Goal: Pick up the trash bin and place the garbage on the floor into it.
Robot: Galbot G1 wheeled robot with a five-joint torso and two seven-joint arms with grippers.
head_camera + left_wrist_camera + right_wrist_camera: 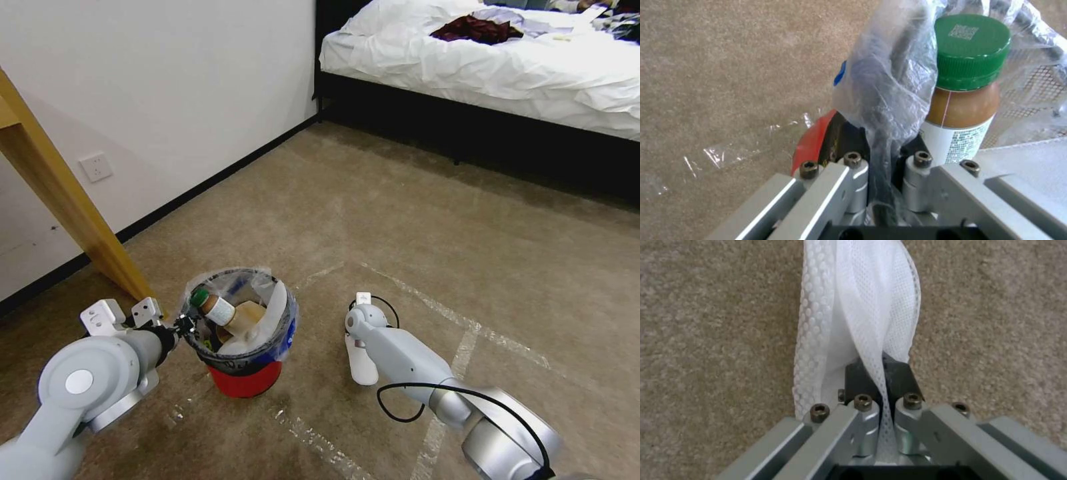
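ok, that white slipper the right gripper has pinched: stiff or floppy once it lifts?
Probably floppy: the slipper is thin mesh that already folds where the right gripper pinches it. Likely light, so it should hang limp rather than hold shape. It lies beside the trash bin.

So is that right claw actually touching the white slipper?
Touching. In the right wrist view the right gripper has its fingers pinched shut on the white slipper.

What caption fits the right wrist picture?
Right gripper pinching a white mesh slipper above the carpet.
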